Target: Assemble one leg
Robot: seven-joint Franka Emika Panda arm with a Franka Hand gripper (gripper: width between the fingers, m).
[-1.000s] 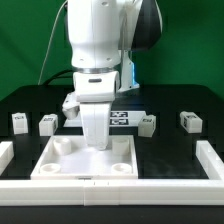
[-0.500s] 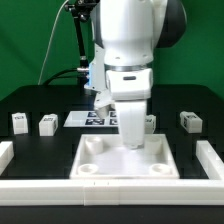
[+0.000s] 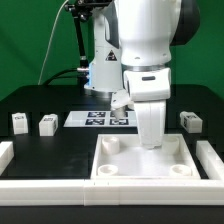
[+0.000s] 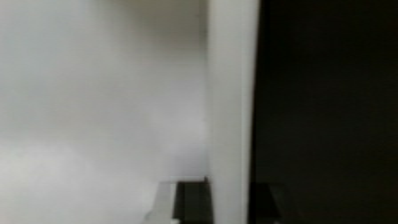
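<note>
The large white square tabletop [image 3: 143, 176] with corner sockets lies flat at the front of the exterior view's right. My gripper [image 3: 150, 138] points straight down at its back edge. In the wrist view my gripper [image 4: 231, 206] has its dark fingers [image 4: 192, 206] on either side of the tabletop's edge wall [image 4: 231, 90], shut on it. Two legs [image 3: 18, 122] [image 3: 46, 125] stand at the exterior view's left. A third leg [image 3: 190, 121] stands at the right. Any fourth leg is hidden behind the arm.
The marker board [image 3: 98, 119] lies behind the tabletop near the middle. A low white fence runs along the front [image 3: 50, 188], the left [image 3: 5, 152] and the right [image 3: 212, 156] of the black table. The tabletop sits close to the right fence.
My gripper and the tabletop have slid together from the middle toward the exterior view's right, up near the right fence. The legs at the left and right have not moved.
</note>
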